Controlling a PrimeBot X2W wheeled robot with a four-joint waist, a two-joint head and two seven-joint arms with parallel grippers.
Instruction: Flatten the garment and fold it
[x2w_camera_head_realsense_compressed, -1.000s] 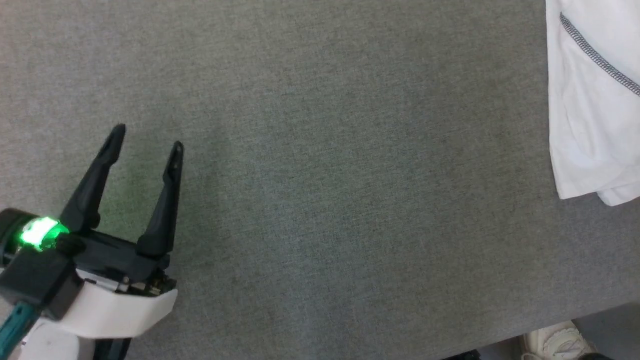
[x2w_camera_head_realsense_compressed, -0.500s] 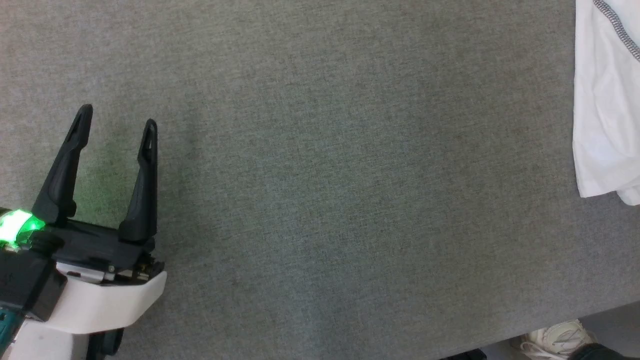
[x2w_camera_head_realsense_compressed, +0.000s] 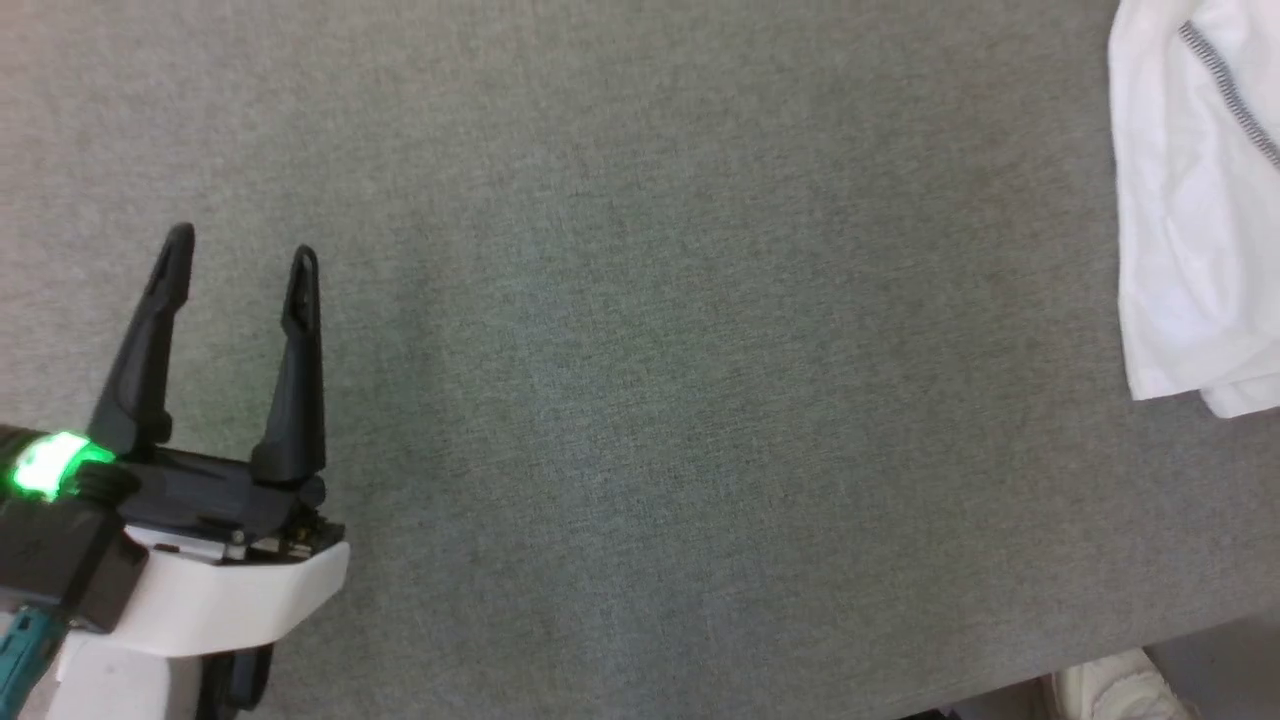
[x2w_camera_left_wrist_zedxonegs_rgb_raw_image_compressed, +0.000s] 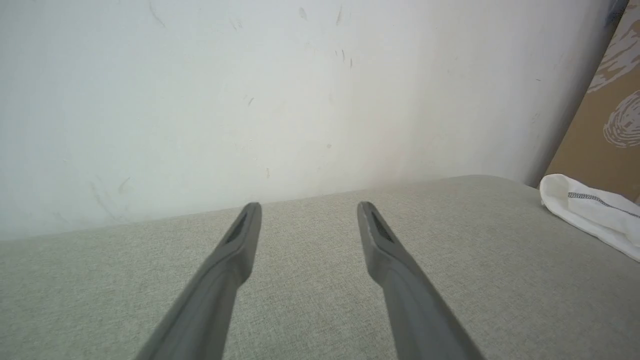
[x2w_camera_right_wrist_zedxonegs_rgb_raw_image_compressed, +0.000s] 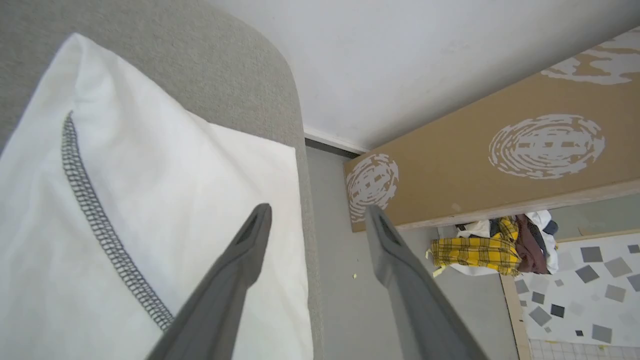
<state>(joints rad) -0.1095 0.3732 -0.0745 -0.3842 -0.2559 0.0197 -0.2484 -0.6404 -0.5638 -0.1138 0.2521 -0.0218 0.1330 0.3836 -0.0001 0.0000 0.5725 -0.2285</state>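
The garment, white with grey zigzag stitching, lies at the right edge of the grey table in the head view, partly cut off by the frame. It also shows as a folded white piece, the garment, at the far right of the left wrist view. My left gripper hovers open over bare grey cloth at the lower left, far from it. My right gripper is open above the garment near the table's edge, with nothing between its fingers.
The grey fabric-covered table ends at the lower right, where a pale shoe stands on the floor. A brown patterned board leans by the wall, with a heap of clothes on the floor beside it.
The head view has shifted a little, so the garment's place in it changed. My left gripper stays open in much the same pose.
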